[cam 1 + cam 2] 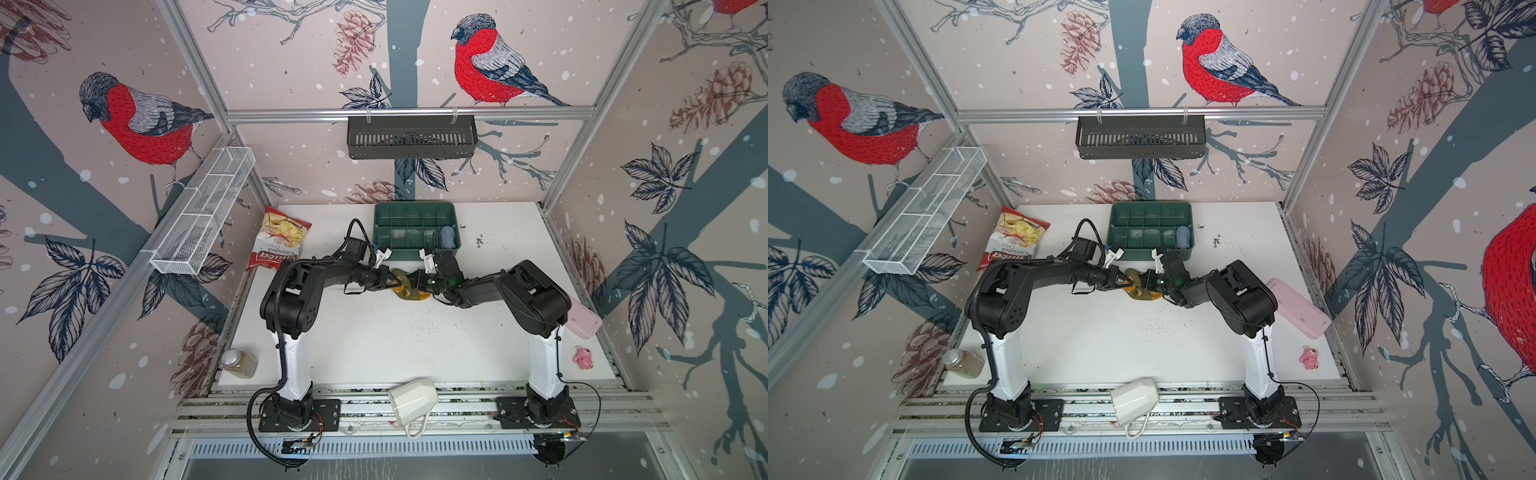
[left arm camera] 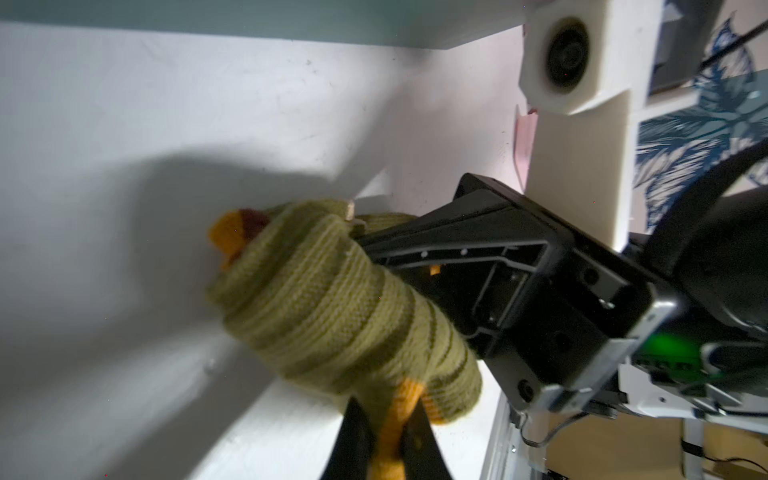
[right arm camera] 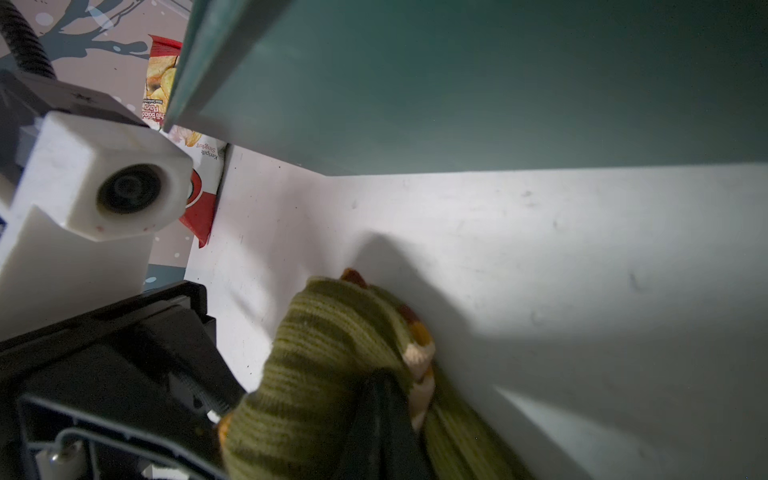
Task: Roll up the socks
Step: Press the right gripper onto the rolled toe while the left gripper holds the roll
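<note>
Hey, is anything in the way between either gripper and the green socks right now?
Nothing visible stands in the way. The left gripper is pinched on the orange end of the socks, and the right gripper grips the rolled bundle from the opposite side, on the table just in front of the green tray.

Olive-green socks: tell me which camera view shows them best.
The left wrist view: the olive-green socks fill mid-frame, rolled, knit sharp. The right wrist view crops them at the frame edge, showing cuff stripes. In both top views they are small, half hidden by the arms.
</note>
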You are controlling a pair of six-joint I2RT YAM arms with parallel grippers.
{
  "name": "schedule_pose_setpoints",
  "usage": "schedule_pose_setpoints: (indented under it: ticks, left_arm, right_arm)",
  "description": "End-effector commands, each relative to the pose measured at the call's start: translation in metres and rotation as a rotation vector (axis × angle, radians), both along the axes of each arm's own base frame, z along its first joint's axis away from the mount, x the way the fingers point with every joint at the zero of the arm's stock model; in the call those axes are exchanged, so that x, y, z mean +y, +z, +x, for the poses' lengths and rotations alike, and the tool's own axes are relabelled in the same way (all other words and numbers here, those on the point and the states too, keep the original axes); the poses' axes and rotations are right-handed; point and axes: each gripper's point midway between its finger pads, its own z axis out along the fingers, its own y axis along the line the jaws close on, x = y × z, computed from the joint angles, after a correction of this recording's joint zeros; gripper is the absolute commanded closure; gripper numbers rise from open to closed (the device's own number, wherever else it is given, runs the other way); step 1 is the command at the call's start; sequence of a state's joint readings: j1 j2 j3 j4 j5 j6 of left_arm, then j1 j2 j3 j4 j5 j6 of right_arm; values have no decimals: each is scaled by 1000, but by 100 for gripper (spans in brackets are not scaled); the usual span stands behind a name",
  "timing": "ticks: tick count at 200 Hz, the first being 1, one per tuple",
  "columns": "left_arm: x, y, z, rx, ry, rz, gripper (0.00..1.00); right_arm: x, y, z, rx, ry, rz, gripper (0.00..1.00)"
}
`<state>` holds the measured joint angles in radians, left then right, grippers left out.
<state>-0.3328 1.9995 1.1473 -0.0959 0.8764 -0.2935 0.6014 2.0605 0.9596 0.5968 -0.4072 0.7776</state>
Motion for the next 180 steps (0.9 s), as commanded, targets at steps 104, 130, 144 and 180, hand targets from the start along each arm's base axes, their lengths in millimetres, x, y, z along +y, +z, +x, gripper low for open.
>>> schedule_pose_setpoints:
  ticks: [104,130,144,180]
  left_arm:
    - [44,-42,-32,-52,-177,892,100]
    - [47,-28,-31,-101,-190,995,100]
    - [49,-21,-30,-144,-201,1075,100]
    - [41,-10,-34,-230,-261,1224,100]
  right_arm:
    - [-39,19,-26,75,-13,2,68]
    - [-50,28,-30,71,-20,26,66]
    - [-52,31,-35,74,-13,48,65]
    - [-50,34,-52,110,24,117,73]
